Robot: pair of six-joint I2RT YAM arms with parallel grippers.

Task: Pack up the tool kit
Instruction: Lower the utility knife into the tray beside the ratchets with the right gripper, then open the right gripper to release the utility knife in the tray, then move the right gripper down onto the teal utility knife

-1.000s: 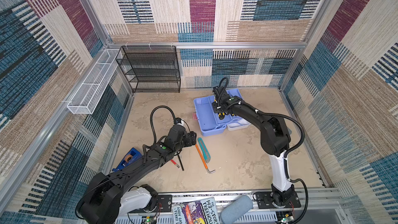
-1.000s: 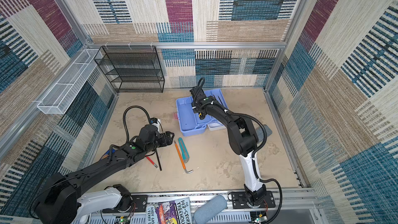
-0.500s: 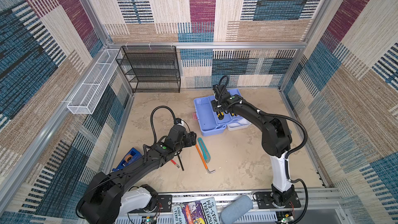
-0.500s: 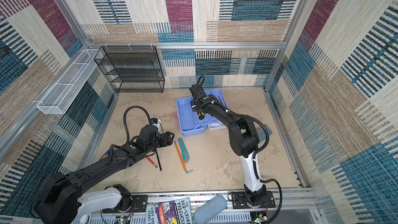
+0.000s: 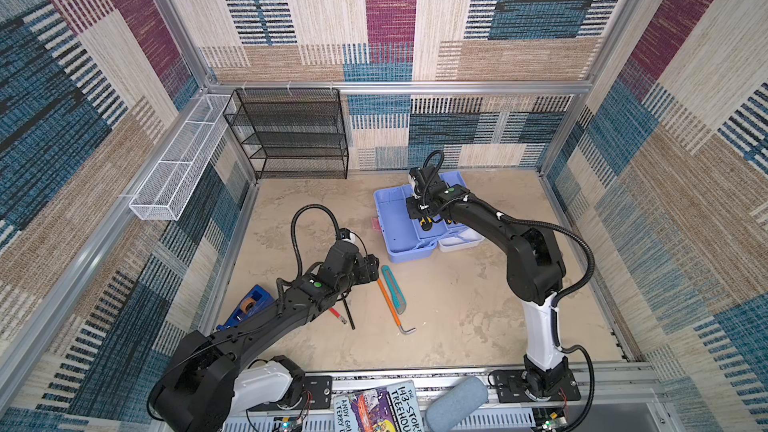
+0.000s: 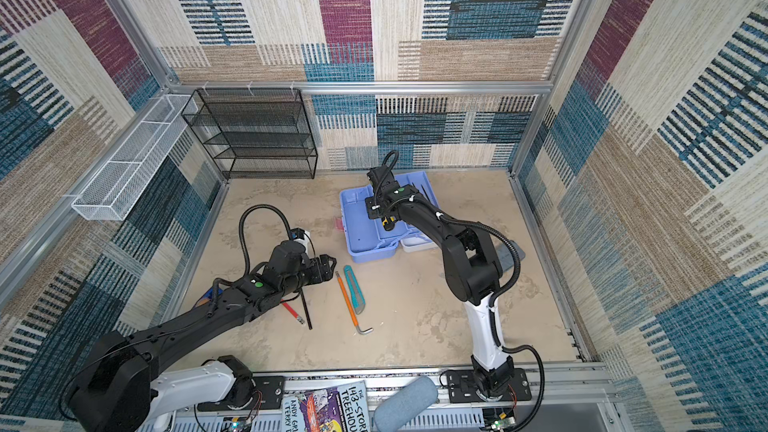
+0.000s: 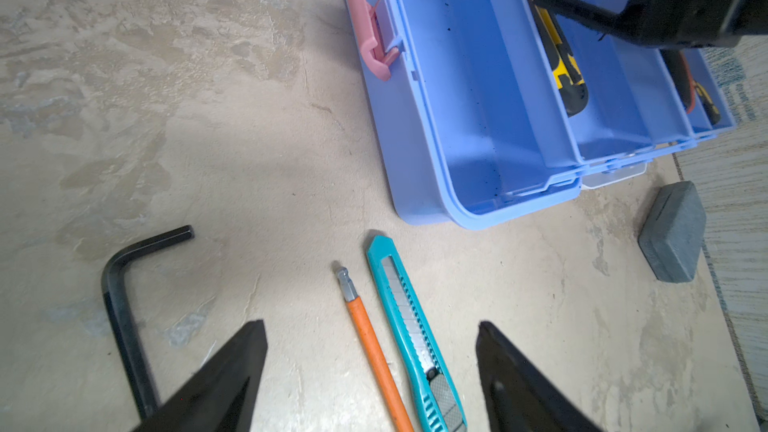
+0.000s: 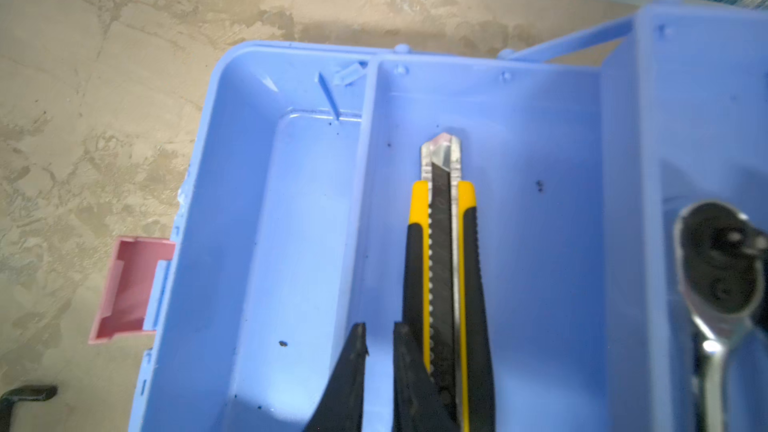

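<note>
tool kit (image 5: pixel 395 235) sits open at the back of the bench (image 5: pixel 457 305), right pincer (image 8: pixel 380 331) over its tray (image 8: pixel 540 201), pinched nearly closed, empty. Left pincer (image 7: pixel 370 324) spread wide over the teal cutter (image 7: pixel 409 326), whose length runs straight out toward the kit

1. Open tool box (image 5: pixel 392 228): lavender-blue, pink latch (image 7: pixel 372 31) on its side wall, trays (image 7: pixel 600 126) stepped out.
2. In the middle tray: yellow-black knife (image 8: pixel 442 268) lying flat; ratchet (image 8: pixel 723 263) in the next.
3. Outside, near the box: teal cutter (image 7: pixel 406 326) and orange hex key (image 7: pixel 369 338) side by side; black hex key (image 7: pixel 118 317) apart.
</note>
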